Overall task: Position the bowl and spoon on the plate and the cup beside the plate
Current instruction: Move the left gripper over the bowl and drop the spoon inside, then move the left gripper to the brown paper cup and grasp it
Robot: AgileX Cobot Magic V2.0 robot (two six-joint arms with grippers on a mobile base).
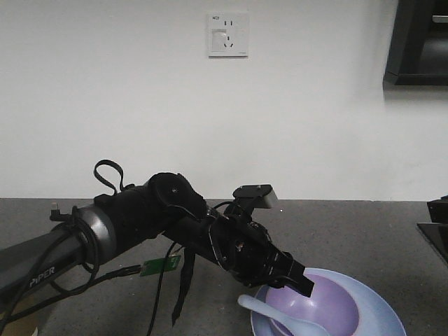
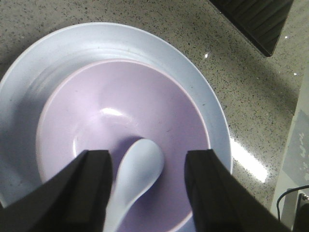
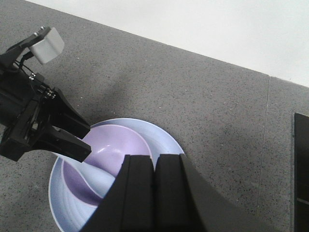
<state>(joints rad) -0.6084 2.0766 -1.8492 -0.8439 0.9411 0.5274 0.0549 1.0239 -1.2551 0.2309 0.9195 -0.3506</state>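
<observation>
On the plate [image 2: 34, 82], which sits on the speckled grey worktop [image 2: 251, 121], the bowl [image 2: 120, 111] rests inside the raised rim, a little off-centre, so the wider dish frames it as the task asks. Within the bowl, and so over the plate too, lies the spoon [image 2: 142, 164]. Its scoop is near the middle and its handle slopes up toward the bowl's rim, and the curved wall seems to be what props it.

Directly above the plate hovers the left gripper [image 2: 152, 191], its fingers [image 2: 91, 188] spread wide to either side of the spoon. The handle runs nearer one finger, and I cannot tell whether it brushes it. That stance reads as a release rather than a grasp, since the bowl appears to bear the spoon.

Off to the right of the plate, the right gripper [image 3: 154, 179] hangs with its fingers [image 3: 137, 193] pressed together and nothing between them. It looks idle, held out of the other arm's way.

Bowl and spoon look placed. The cup is not clearly visible in any view, so I judge that the remaining step is to set it beside the plate, close to the rim but off it.
</observation>
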